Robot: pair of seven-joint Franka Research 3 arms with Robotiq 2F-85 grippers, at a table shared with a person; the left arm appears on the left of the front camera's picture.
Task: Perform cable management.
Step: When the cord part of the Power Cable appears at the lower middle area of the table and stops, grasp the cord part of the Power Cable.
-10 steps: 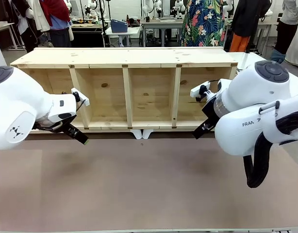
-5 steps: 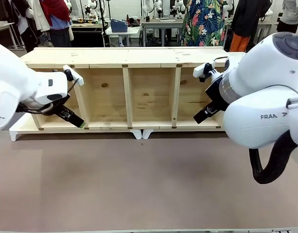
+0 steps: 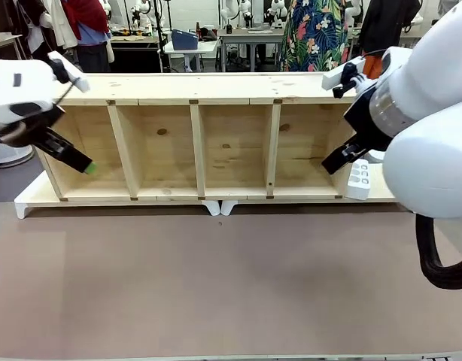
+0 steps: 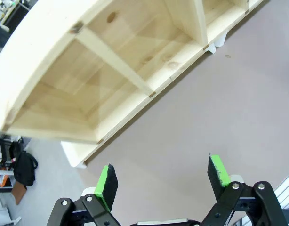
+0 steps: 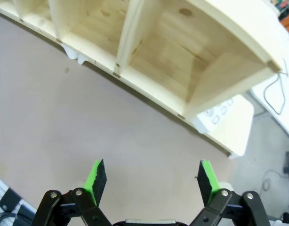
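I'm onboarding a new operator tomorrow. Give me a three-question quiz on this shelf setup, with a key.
1. True or false: the left gripper is shut.
2. How many compartments does the wooden shelf have?
3. Where is the white power strip? A, on top of the shelf; B, by its right end; C, inside a middle compartment.
Key: 1 false, it is open; 2 four; 3 B.

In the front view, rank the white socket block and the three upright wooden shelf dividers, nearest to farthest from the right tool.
1. White socket block, right of the right tool.
2. Right wooden divider, to its left.
3. Middle divider.
4. Left divider, far left.
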